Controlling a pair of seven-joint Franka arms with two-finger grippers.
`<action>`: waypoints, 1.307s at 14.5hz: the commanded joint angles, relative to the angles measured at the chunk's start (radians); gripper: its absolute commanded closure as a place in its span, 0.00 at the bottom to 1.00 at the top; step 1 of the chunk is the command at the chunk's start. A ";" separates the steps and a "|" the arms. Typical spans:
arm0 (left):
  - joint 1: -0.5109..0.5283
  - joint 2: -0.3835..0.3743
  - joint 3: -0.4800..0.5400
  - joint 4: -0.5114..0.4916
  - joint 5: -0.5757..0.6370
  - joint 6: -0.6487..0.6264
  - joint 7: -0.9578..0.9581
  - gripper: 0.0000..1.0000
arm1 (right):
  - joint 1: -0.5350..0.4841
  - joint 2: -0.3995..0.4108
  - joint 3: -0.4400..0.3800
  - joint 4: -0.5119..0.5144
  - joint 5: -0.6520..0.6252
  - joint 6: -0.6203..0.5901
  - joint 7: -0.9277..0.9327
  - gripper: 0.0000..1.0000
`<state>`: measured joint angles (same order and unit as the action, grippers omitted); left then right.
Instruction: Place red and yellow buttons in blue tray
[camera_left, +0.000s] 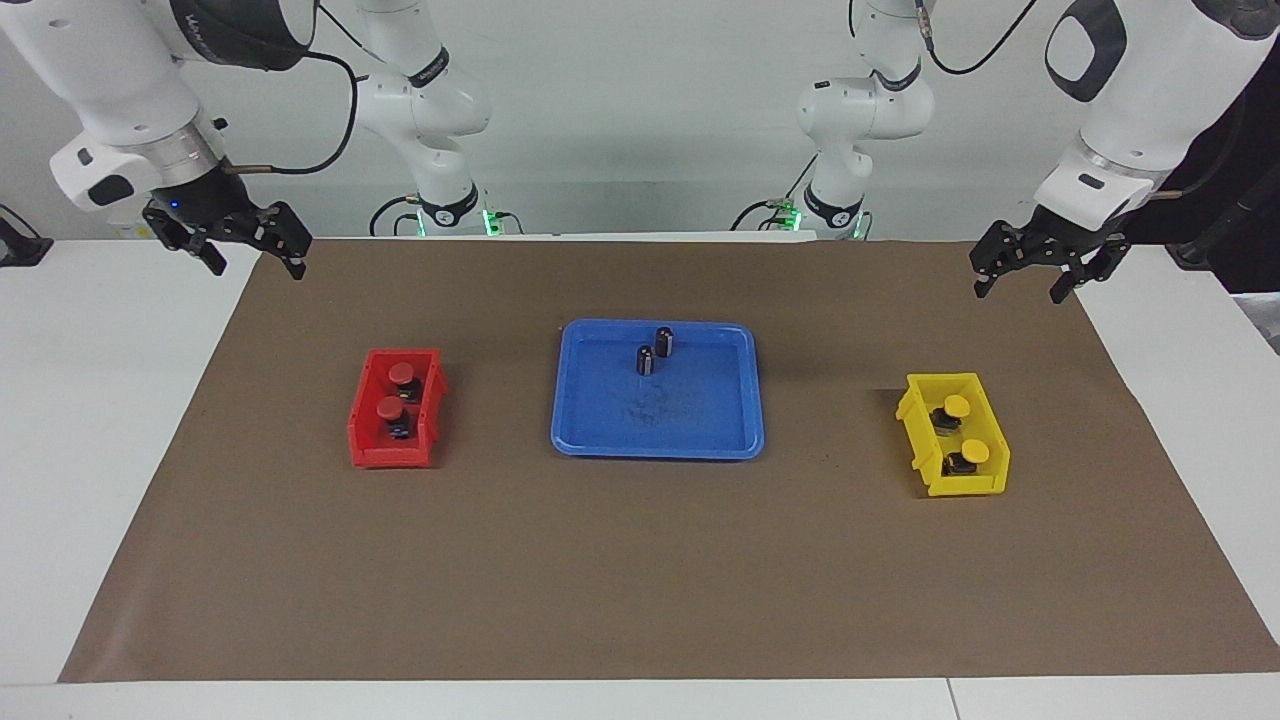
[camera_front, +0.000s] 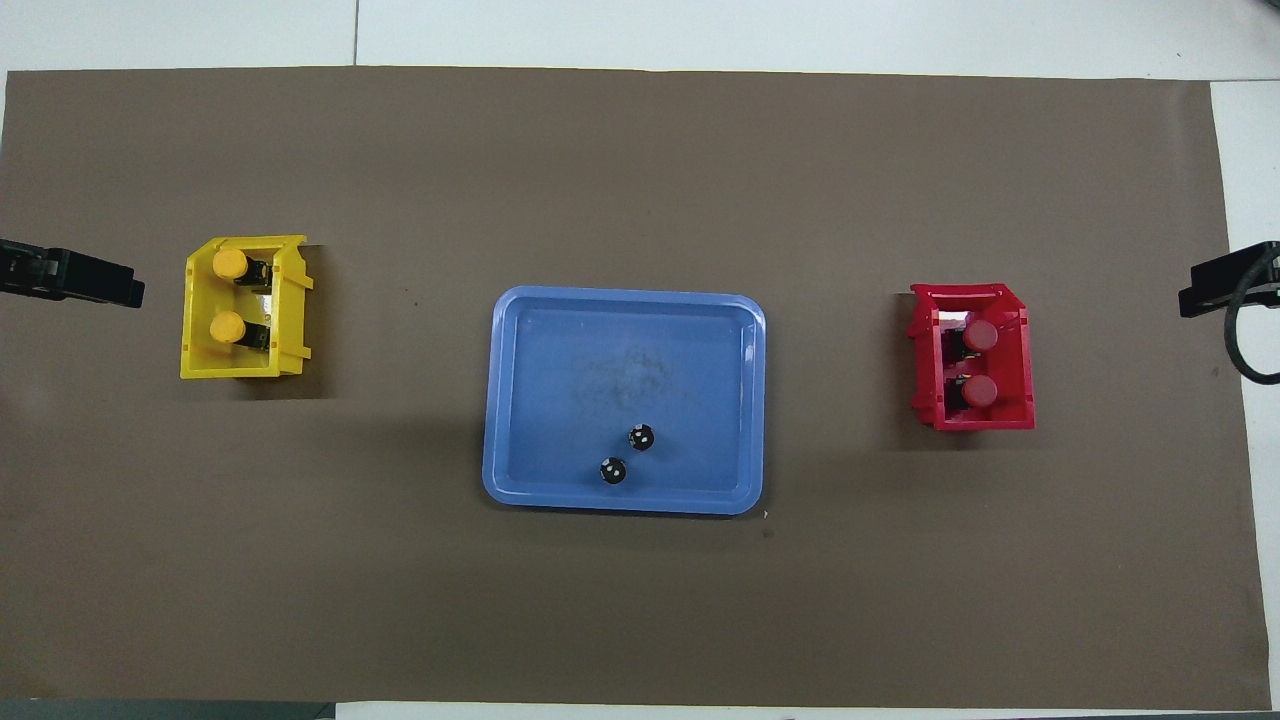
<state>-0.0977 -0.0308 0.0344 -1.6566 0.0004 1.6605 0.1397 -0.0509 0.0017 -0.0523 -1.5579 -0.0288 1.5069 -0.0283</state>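
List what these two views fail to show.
- Red buttons and yellow buttons: bodies mostly hidden by caps and bin walls, both views.
- Left tool and right tool: overhead view's side edges cut them off.
- Dark cylinders in blue tray: markings too small.

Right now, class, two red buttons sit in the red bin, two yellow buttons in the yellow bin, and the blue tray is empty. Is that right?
Not quite: the blue tray holds two dark cylinders, standing upright, as the facing view shows. The rest is right.
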 joint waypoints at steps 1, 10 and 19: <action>0.003 -0.018 0.002 -0.018 -0.013 -0.008 0.011 0.00 | -0.010 0.000 0.006 0.004 0.003 -0.014 -0.015 0.00; 0.004 -0.018 0.002 -0.018 -0.013 -0.008 0.011 0.00 | -0.006 -0.015 0.009 -0.030 0.000 -0.007 -0.021 0.00; 0.004 -0.018 0.002 -0.018 -0.013 -0.008 0.011 0.00 | 0.046 0.059 0.045 -0.043 0.003 0.166 0.027 0.00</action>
<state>-0.0977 -0.0308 0.0348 -1.6566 0.0004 1.6591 0.1397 -0.0266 0.0215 -0.0176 -1.5779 -0.0266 1.5975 -0.0269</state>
